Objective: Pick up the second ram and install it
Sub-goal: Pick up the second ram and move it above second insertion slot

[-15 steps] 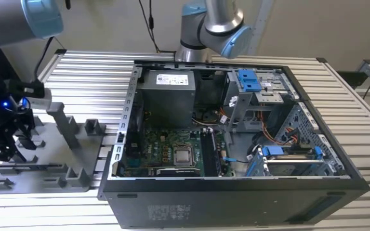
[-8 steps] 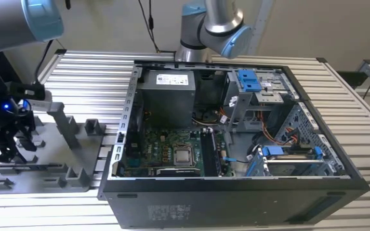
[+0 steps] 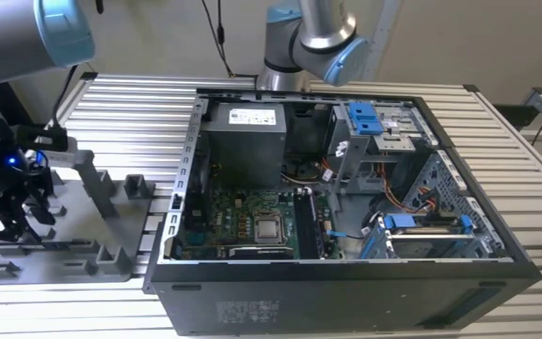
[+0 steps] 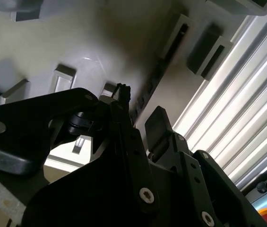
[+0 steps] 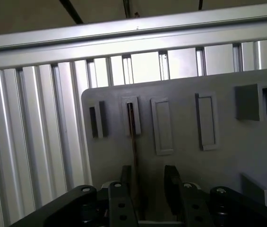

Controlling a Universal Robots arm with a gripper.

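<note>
The gripper hangs low over the gray fixture plate, its two fingers spread with a clear gap between them. The second ram stands on edge in the plate's slots. In the first wrist view it is a thin dark line that runs from a slot ahead of the fingertips back into the gap. It sits off-centre there, just beside one finger and well apart from the other. I cannot tell whether it touches that near finger. Nothing is pinched yet.

The main risk is this offset. If the fingers press together from here, the near one would probably shove the stick sideways against its slot walls, tilting or jamming it. A grip that catches only the thin upper edge could also slip when the stick is lifted.
</note>
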